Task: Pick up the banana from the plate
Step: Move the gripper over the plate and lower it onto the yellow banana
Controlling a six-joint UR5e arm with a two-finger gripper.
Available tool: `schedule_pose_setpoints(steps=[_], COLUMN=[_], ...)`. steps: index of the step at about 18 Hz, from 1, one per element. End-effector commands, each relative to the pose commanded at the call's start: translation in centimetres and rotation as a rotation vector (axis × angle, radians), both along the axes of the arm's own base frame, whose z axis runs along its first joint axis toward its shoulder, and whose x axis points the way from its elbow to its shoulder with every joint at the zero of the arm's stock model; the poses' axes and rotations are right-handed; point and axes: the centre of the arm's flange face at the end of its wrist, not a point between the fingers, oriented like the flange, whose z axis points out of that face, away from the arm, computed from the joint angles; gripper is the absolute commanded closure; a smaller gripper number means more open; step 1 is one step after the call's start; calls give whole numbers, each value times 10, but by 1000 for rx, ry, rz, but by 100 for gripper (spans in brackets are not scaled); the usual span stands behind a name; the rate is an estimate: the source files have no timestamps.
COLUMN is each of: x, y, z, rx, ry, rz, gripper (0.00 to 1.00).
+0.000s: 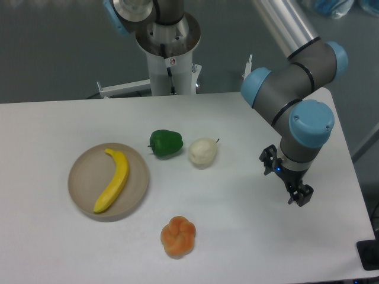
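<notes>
A bright yellow banana (pixel 113 180) lies curved on the round beige plate (pixel 84 170) at the left of the white table, running from the plate's upper middle down to its lower left. My gripper (pixel 285 177) hangs far to the right of the plate, pointing down over the bare table. Its black fingers (pixel 302 194) stand apart, open, with nothing between them.
A green pepper (pixel 165 143) and a pale white pear (pixel 202 152) sit side by side between the plate and my gripper. An orange bread roll (pixel 178 236) lies near the front edge. The arm's base column (pixel 170 53) stands at the back.
</notes>
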Motion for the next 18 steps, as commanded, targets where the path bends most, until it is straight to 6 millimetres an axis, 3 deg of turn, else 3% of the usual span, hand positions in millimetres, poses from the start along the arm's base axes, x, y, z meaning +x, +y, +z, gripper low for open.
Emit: schedule_pose_setpoints(steps=[4,8,10,12,16,18], x=[5,37,70,119,190,223], y=[6,21,28,42,62,61], z=[-1,8,18,24,3,4], rx=[17,53,62,63,17,8], ry=[-16,-50,-67,-82,-108,-118], rz=[60,151,169,283,364,427], gripper=[0,0,0,0,0,0])
